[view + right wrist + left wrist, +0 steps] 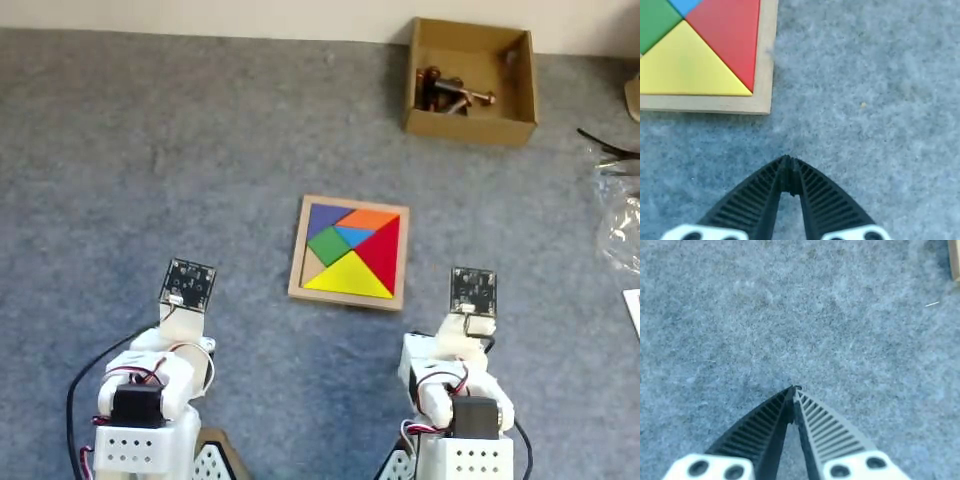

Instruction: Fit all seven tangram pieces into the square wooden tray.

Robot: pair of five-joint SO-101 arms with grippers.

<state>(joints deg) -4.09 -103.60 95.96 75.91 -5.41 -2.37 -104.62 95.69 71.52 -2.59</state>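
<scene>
Lying near right gripper (789,160), wooden tray (765,55)

No writing, number, label or sign can be read. The left arm's circuit board (188,283) and the right arm's circuit board (473,290) carry pale specks, too small to make out as print.

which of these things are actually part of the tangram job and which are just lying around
Job:
wooden tray
yellow triangle, red triangle, green piece and the other coloured pieces set in it

Lying about:
cardboard box with metal parts inside
clear plastic bag
</scene>
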